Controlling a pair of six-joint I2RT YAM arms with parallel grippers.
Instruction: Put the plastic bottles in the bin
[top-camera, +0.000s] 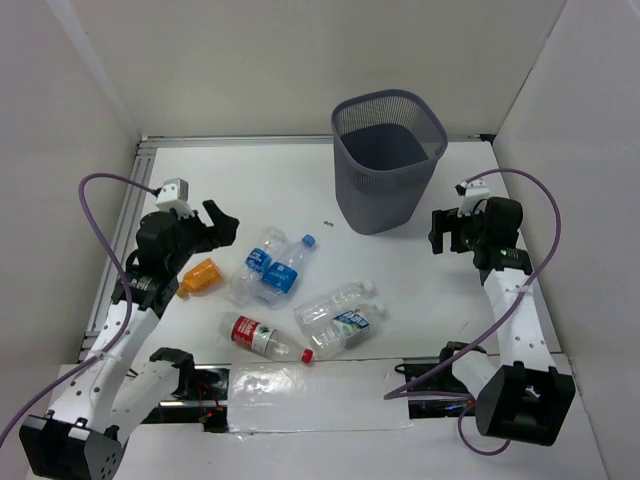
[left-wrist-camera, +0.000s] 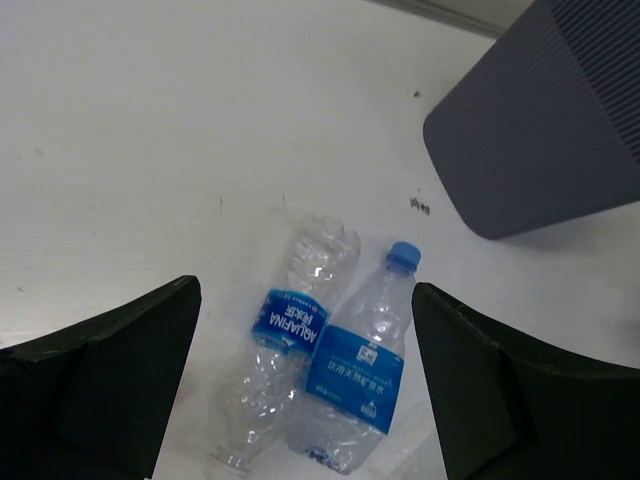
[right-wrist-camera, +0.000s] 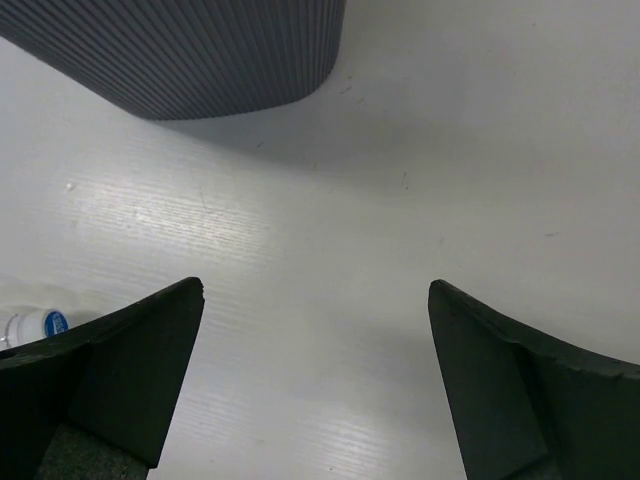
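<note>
Both claws are spread wide and empty. Your left gripper (top-camera: 221, 222) hovers by the blue-label pair, the right gripper (top-camera: 441, 232) beside the mesh bin (top-camera: 385, 190). I count six plastic bottles (top-camera: 285, 268), all lying on the table (top-camera: 480, 180) near-left of the bin:
- two blue-label
- one green-white (top-camera: 350, 322)
- one clear
- one red-label (top-camera: 258, 335)
- one orange (top-camera: 200, 275)

They look empty, so probably light, crushable and slick. Pinch each mid-body, across the label.

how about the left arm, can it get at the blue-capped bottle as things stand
Probably yes. The left gripper is open and points toward the blue-capped bottle, which lies uncovered on the table, near the middle of its wrist view. The crushed bottle right alongside could get caught too.
</note>
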